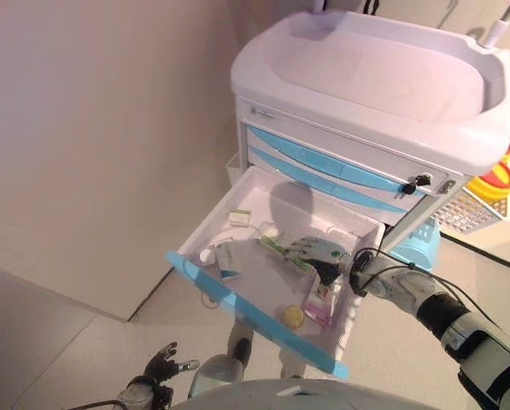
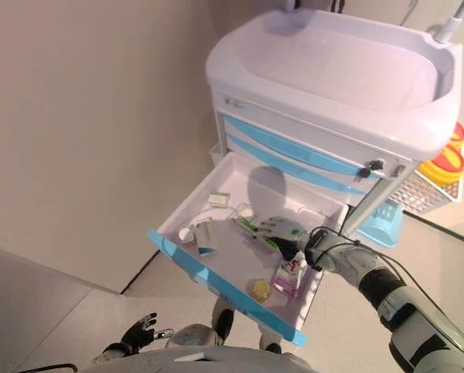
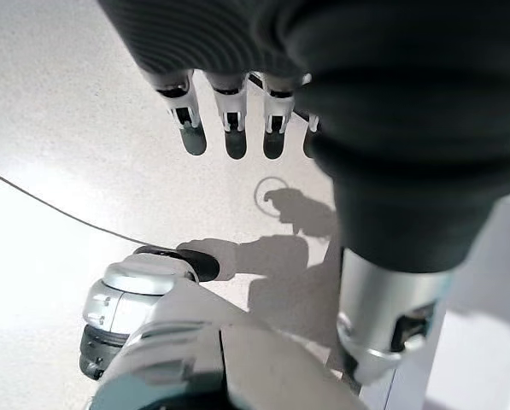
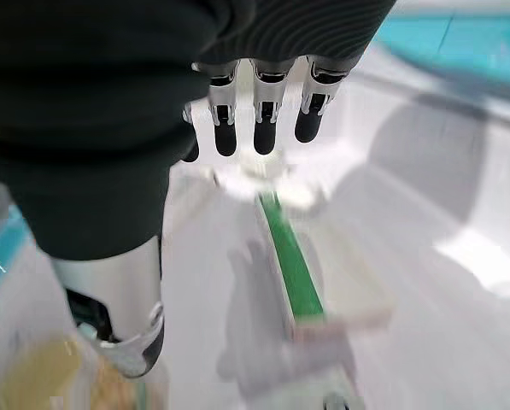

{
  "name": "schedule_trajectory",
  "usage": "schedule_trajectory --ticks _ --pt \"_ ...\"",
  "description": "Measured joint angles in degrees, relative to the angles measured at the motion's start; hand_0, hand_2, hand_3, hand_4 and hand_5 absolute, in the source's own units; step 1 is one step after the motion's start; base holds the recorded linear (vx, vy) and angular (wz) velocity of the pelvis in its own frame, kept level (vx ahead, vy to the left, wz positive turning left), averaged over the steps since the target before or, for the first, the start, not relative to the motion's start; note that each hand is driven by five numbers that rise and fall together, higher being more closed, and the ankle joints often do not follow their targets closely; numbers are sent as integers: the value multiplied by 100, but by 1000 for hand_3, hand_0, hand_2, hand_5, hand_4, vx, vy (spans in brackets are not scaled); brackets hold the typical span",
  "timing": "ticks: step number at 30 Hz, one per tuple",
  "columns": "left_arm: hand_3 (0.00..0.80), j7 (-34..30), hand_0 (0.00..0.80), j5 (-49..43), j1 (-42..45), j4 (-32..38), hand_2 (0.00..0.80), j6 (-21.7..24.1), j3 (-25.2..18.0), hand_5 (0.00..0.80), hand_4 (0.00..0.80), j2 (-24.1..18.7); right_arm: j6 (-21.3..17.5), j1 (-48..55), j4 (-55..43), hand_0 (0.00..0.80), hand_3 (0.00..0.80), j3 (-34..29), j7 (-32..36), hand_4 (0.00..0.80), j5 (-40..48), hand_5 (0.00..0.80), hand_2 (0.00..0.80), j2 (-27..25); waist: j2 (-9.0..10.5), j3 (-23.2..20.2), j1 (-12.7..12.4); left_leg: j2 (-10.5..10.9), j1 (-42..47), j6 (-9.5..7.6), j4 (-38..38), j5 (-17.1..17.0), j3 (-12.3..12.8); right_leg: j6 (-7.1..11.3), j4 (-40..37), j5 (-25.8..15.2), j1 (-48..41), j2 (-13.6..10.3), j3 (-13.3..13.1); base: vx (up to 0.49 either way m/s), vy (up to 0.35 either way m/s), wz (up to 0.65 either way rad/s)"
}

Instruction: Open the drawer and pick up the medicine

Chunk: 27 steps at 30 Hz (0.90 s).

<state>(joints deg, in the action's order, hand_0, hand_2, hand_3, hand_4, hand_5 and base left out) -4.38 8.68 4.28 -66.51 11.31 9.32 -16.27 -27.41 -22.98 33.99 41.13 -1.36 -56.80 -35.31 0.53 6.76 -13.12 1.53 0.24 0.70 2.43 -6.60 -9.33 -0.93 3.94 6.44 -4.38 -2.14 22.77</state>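
Fingers straight and unclenched, the right hand (image 1: 323,253) is hovering inside the open drawer (image 1: 205,224), just above a green-edged medicine box (image 1: 282,252) lying flat near the drawer's middle. The box looks light and stiff, thin cardboard likely best pinched across its narrow edges. Below the drawer, the left hand (image 1: 161,365) is hanging idle, fingers relaxed.
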Motion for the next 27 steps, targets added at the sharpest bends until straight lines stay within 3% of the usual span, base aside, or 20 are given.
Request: schedule_trajectory --ticks 6,10,19,27 --pt "0 -40 0 -268 -28 -19 0 -6 -4 0 0 -91 -15 -2 544 0 0 239 -760 0 -1365 0 0 129 83 -41 -227 25 8 4 4 3 -74 5 -87 -3 -67 3 73 21 -50 8" --pt "0 -67 0 -422 -29 -24 0 -5 -4 0 0 -131 -30 4 791 0 0 379 -1118 0 -1767 0 0 210 144 -46 -280 42 14 4 10 3 -134 6 -121 -1 -95 -2 133 4 -29 9" --pt "0 -116 0 -439 -3 -18 0 16 -2 0 0 -171 -266 347 859 0 0 481 -1679 0 -1768 0 0 229 238 -19 -377 49 5 5 34 4 -149 15 -146 3 -87 -3 145 -2 -20 0" --pt "0 -111 0 -550 -58 -5 0 33 8 0 0 -177 -269 638 885 0 0 475 -1702 0 -1759 0 0 433 258 -17 -366 49 10 3 82 3 -138 25 -198 -3 -84 -2 137 0 0 0"
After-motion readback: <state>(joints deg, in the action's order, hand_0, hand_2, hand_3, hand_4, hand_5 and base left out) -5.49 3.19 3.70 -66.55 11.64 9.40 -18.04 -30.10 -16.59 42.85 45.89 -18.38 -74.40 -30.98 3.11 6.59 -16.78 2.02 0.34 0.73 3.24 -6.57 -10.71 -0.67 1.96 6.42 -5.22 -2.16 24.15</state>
